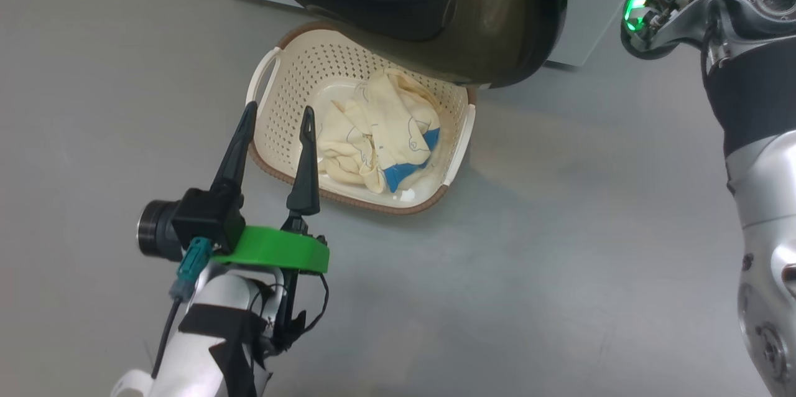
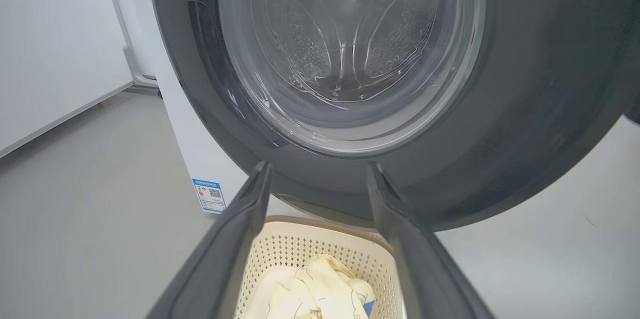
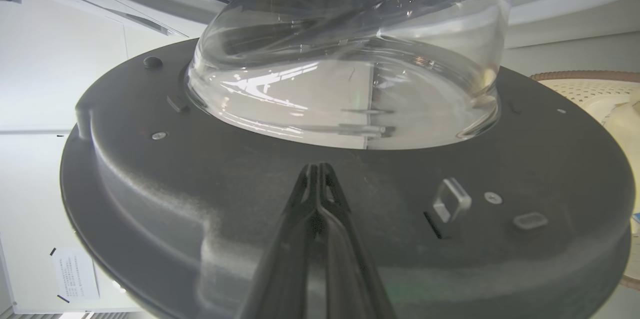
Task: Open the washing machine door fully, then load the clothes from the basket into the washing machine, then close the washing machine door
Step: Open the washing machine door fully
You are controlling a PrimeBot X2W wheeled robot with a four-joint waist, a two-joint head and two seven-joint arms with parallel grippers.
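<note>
The cream basket [image 1: 292, 73] stands on the floor, holding cream-yellow clothes [image 1: 379, 132] with blue patches. The washing machine door [image 1: 497, 30] stands ajar and overhangs the basket's far side. My left gripper [image 1: 278, 112] hovers open and empty over the basket's near-left rim. In the left wrist view it [image 2: 319, 169] points at the door's outer black frame [image 2: 525, 109], with the basket [image 2: 360, 254] and clothes [image 2: 320, 289] below. My right gripper [image 3: 317, 168] is shut, its tips at the door's inner grey face [image 3: 200, 184], just below the glass bowl [image 3: 350, 74].
The washing machine's white body [image 2: 200, 159] carries a blue label [image 2: 210, 196] low on its front. Grey floor [image 1: 559, 229] lies open to the right of the basket and in front of it. My right arm's wrist [image 1: 647, 11] sits beside the door's right edge. A white wall [image 2: 50, 49] runs to the left.
</note>
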